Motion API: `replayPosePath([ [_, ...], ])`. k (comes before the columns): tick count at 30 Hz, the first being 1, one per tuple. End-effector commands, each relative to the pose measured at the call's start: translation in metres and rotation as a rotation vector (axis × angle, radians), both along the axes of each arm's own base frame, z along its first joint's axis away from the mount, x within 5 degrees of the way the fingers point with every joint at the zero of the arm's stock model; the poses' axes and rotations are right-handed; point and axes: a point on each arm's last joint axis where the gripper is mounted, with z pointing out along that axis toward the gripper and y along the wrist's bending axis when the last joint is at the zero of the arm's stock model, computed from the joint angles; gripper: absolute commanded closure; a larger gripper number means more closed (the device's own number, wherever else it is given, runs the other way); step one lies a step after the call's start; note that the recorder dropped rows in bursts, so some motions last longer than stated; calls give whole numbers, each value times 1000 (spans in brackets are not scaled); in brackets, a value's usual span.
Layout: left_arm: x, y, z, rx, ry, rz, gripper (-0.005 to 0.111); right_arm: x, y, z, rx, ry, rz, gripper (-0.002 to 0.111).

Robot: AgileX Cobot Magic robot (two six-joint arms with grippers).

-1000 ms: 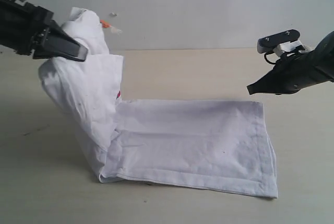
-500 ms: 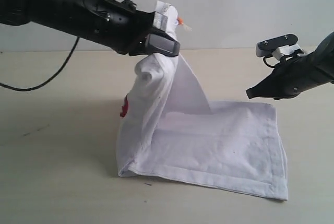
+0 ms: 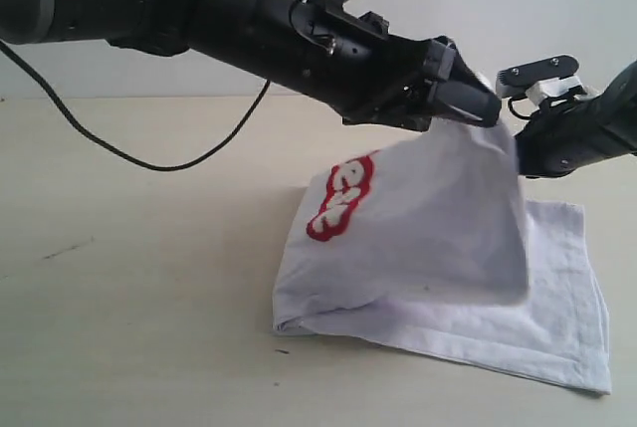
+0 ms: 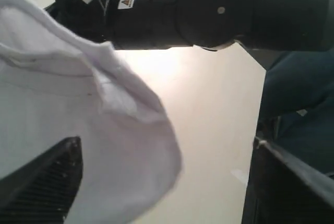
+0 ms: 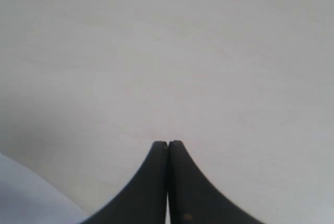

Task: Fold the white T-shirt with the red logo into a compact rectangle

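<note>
Mia: Where is the white T-shirt (image 3: 438, 248)?

Ben: We see it on the table (image 3: 149, 298), over on the right side. Its bottom part lies flat. Its top part is bent over that and goes up to the left gripper (image 3: 486, 110).

Mia: Can we see the red logo (image 3: 341, 198)?

Ben: Yes. It is on the top part, near the fold on the left. It has puffy white letters, but they are too blurry for us to read.

Mia: Is the left gripper holding the shirt?

Ben: No. In the left wrist view we see its two fingers (image 4: 44, 182) standing wide apart. The white cloth lies against one finger. The other finger is well away from it. Nothing is pinched.

Mia: The left arm (image 3: 249, 19) looks so long!

Ben: It comes in from the left and reaches across the middle, above the shirt. A black cable (image 3: 149, 160) hangs from it, down near the table.

Mia: And the right gripper (image 3: 532, 153)?

Ben: It is just beside the raised edge of the shirt, on the right. In the outside view we cannot see all of its tip, because the cloth is in front. In its own wrist view it is clenched. Its two black fingers press together with nothing between them. Under them we see bare table and a bit of white cloth in one corner.
</note>
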Motion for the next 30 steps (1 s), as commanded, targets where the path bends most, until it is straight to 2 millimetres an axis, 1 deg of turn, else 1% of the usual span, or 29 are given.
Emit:
replayPosePath([
  [1,3,6,16,7,-46,-53,22,2,-18,6,-13,-45,-69,108],
  [3,7,13,16,54,-87,-52,32,0,-23,5,-2,-29,-77,108],
  [6,18,27,9,146,-108,-25,49,-2,-28,4,4,-19,-87,108],
  [9,29,42,-5,260,-81,5,63,-1,-30,7,-8,-42,-101,108],
  [10,30,45,-11,282,-66,-4,65,0,-31,8,-5,-51,-114,108],
  [14,39,52,-34,332,-6,-6,66,1,-32,19,-17,-94,-124,104],
  [19,47,49,-73,391,43,0,66,-2,-31,40,-13,-133,-114,96],
  [20,49,49,-82,400,55,3,66,-3,-30,43,-7,-134,-111,95],
  [21,53,47,-99,412,83,11,66,-5,-28,50,11,-130,-100,95],
  [22,54,46,-107,416,90,12,66,-6,-27,54,12,-136,-98,95],
  [23,57,45,-121,430,103,15,66,-8,-25,59,31,-130,-88,95],
  [24,59,45,-130,436,105,16,66,-10,-23,61,48,-118,-81,96],
  [26,63,43,-154,445,135,48,66,-16,-15,56,89,-27,-5,96],
  [28,63,42,-164,446,165,49,66,-16,-15,56,90,-25,-4,96],
  [30,59,43,-182,471,221,18,66,-14,-18,63,64,-82,-33,96],
])
